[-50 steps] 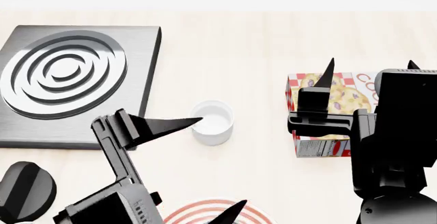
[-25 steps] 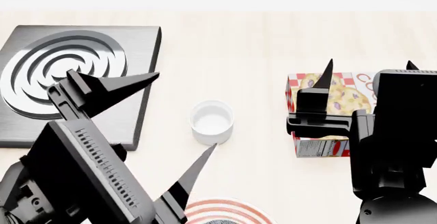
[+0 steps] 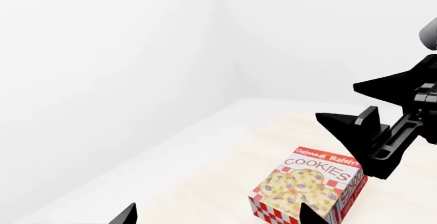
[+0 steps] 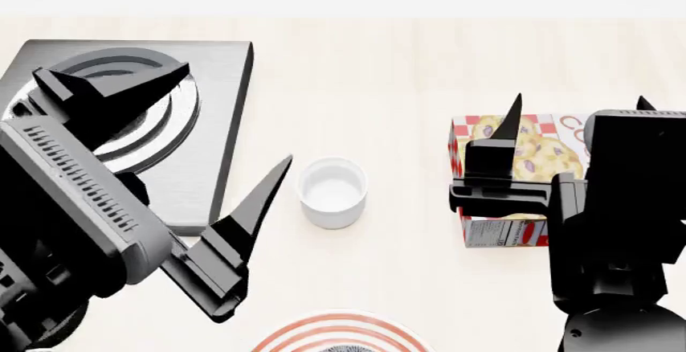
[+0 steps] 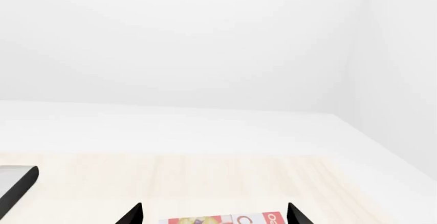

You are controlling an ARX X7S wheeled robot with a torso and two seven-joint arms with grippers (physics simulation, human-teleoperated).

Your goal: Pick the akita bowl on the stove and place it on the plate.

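Pale, faintly grained wood makes up the table (image 4: 407, 71), and on its far left lies the stove (image 4: 220, 103), a flat square slab of brushed dark-grey metal with raised concentric rings, its burner bare where it shows. The speckled bowl cannot be made out in any view; only a dark sliver sits inside the plate (image 4: 337, 332), whose white rim with thin red rings peeks up at the near edge of the head view. Between stove and box stands a small plain white cup (image 4: 332, 191), round and smooth, upright with its mouth facing up. The left gripper (image 4: 177, 135) hangs over the stove's right half, its black pointed jaws spread wide and holding nothing, one tip over the rings, the other reaching toward the cup. The right gripper (image 4: 579, 107) hovers over a glossy cardboard cookie box (image 4: 536, 159), lying flat with red-and-white checks and printed biscuits; its two tapered jaws stand well apart and empty. In the left wrist view the same box (image 3: 310, 185) lies flat with its lettering showing.
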